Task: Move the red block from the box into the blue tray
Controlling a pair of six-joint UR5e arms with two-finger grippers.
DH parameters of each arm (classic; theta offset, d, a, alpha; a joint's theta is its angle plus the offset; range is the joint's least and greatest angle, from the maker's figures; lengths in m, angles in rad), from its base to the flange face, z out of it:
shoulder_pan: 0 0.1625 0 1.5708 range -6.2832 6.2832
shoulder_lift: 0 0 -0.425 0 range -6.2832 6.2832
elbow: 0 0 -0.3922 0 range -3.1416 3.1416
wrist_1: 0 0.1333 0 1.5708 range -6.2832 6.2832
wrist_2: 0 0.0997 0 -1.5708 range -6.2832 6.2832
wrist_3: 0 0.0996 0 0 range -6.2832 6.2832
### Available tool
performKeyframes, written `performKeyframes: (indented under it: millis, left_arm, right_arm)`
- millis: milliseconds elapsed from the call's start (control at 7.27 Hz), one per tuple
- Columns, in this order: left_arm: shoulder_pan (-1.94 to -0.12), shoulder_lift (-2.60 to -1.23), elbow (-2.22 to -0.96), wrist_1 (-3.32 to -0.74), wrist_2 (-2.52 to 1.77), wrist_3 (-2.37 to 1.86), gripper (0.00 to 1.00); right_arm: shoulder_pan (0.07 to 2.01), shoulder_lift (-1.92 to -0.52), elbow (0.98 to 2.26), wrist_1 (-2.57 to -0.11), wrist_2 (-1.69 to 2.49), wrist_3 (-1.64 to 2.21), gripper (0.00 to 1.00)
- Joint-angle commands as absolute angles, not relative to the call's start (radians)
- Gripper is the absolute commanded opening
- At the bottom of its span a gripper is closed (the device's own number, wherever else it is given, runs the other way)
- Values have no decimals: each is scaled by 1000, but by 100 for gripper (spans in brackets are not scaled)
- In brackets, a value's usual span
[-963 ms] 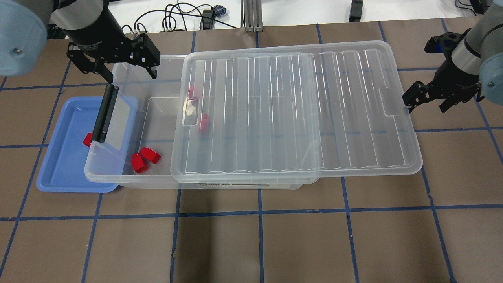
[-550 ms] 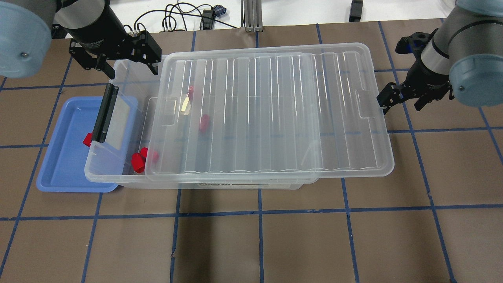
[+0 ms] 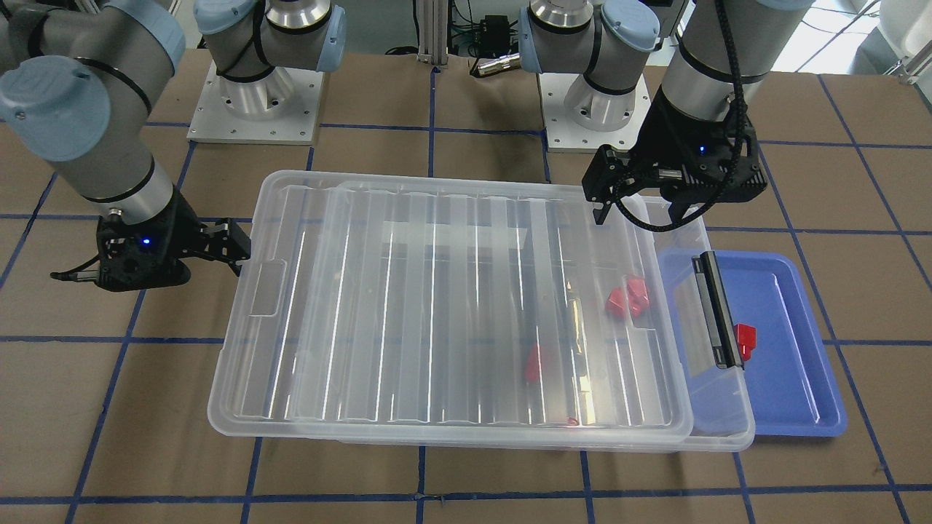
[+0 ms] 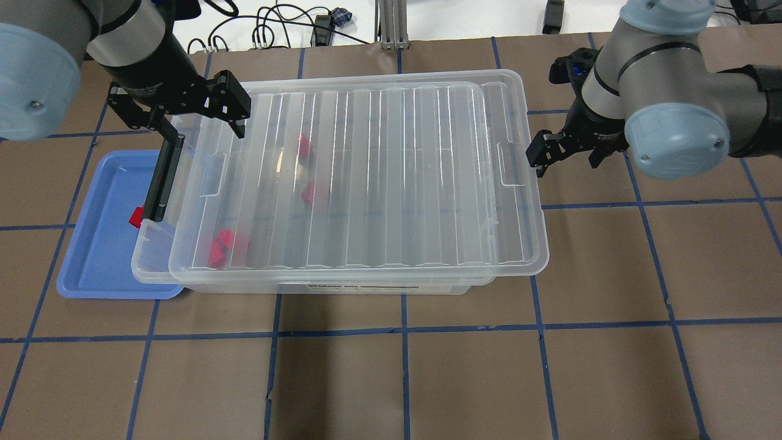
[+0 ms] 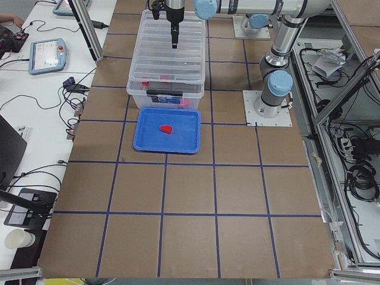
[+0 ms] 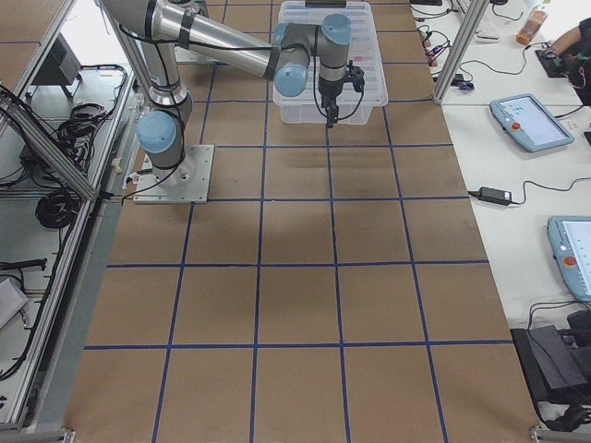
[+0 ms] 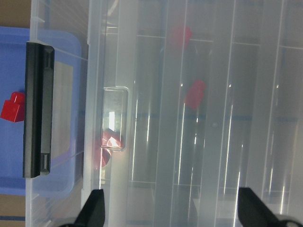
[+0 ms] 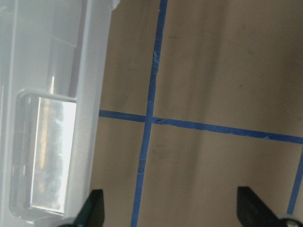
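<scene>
1. Brown paper with a blue tape grid covers the bench (image 4: 403,379).
2. The box (image 4: 427,287) is clear plastic and stands with its long side across the bench. Its left end overlaps the tray.
3. The lid (image 4: 391,177) is clear and ribbed, and lies flat on the box. It is offset toward the robot's right, so it overhangs the box's right end and leaves a narrow strip uncovered at the left end.
4. The tray (image 4: 91,256) is blue and sits on the bench at the box's left end.
5. The left tool (image 4: 204,131) is spread wide and holds nothing. It hangs over the lid's left part.
6. The right tool (image 4: 565,165) is spread wide and holds nothing. It sits low at the lid's right end, with one finger just beside the lid's edge. Contact cannot be confirmed.
7. The latch (image 4: 165,177) is black and swung out from the box's left end over the tray.
8. Four red blocks show blurred through the lid. A pair (image 4: 223,247) lies near the left end on the robot's side. Two singles (image 4: 311,192) (image 4: 302,145) lie farther in.
9. One red block (image 4: 135,216) lies in the tray, partly hidden behind the latch in the overhead view.
</scene>
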State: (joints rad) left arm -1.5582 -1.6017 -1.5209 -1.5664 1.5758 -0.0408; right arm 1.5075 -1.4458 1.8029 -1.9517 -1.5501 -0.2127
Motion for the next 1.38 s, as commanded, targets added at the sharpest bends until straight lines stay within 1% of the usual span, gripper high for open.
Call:
performKeyframes:
  millis: [0,275,413,550,688,826,1239]
  left_arm:
    - [-1551,-1640,-1419,-1709,1578,-38,100]
    - [-1549,-1666,-1399,-1701,1575,-14,100]
    - [-1551,-1666,-1396,-1701,1575,-2,100]
    - [-1552,-1664,-1397,-1701,1575,-6,100]
    - [-1552,-1666,-1399,-1692,1577,-5,100]
    - [-1552,-1666,-1399,-1687,1578,-6,100]
    - [-1552,-1666,-1410,-1687,1653,-14,100]
  right_arm:
    - [1519,-1444,1802,-1956,-1545,-207,100]
    - [1517,-1443,1792,-1956,-1554,-212,100]
    - [1517,-1450,1745,-1935,-1563,-213,100]
    - [1517,-1460,1670,-1840,-1574,-197,100]
    - [1517,-1494,1576,-1725,-1574,-85,100]
    - [1519,-1514,1486,-1575,-1565,-46,100]
    - [1522,-1485,1459,-1526,-1571,-12,100]
